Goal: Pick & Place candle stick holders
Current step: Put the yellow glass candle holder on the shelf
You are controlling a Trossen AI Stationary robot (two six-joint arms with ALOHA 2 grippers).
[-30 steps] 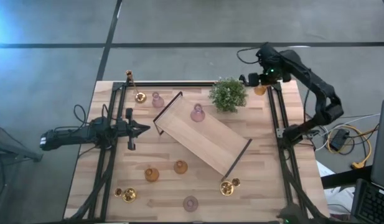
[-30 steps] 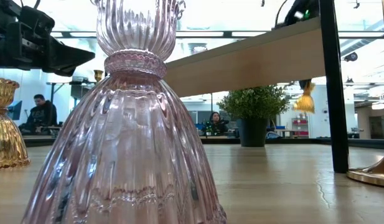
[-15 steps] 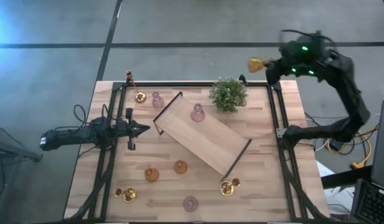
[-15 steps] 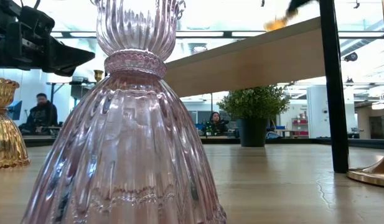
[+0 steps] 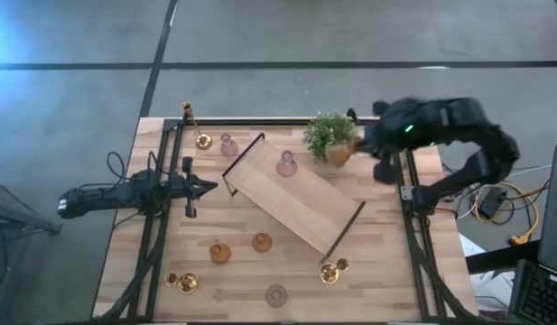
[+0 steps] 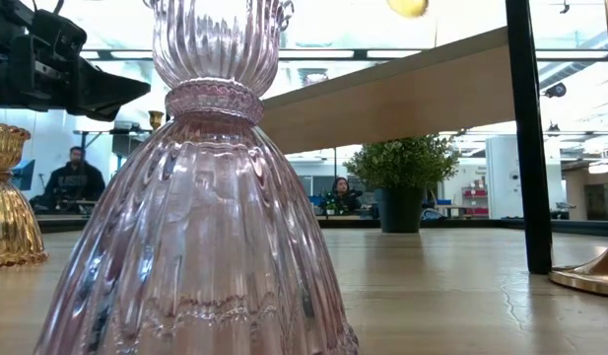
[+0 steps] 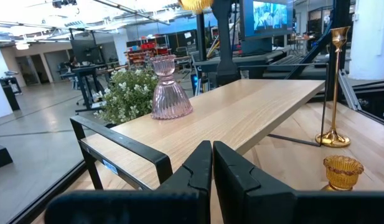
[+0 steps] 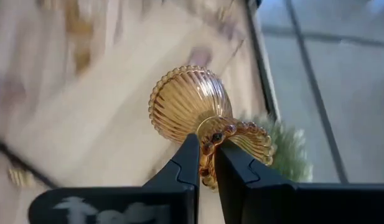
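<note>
My right gripper (image 8: 205, 163) is shut on an amber glass candle stick holder (image 5: 339, 152), high in the air beside the green potted plant (image 5: 329, 135). The holder also shows at the top of the low view (image 6: 408, 6). A pink holder (image 5: 286, 163) stands on the long wooden tray (image 5: 296, 206). More holders stand on the table: pink (image 5: 227, 144), gold (image 5: 203, 141), tall-stemmed gold (image 5: 188, 114), amber (image 5: 220, 253), (image 5: 261, 241), gold (image 5: 329, 271). My left gripper (image 5: 208, 187) waits shut and level at the table's left. My right gripper pinches the amber holder's beaded rim (image 8: 211, 135), at its fluted cup end, between the two fingers. The fingers slant down from above. The holder is lifted clear and tilted, its ribbed bell end (image 8: 187, 102) pointing away from the fingers.
The tray lies slantwise across the table's middle, with black wire handles at both ends. A black frame (image 5: 406, 181) runs along the table's edges. Another gold holder (image 5: 183, 282) and a pink one (image 5: 276, 294) stand near the front edge. People sit in the room behind (image 6: 73, 177).
My right gripper has lifted the amber holder from the table's far right corner, swung it up past the far edge, then brought it back toward the plant. The wrist has rolled, tipping the holder. The gripper has stayed shut on it.
</note>
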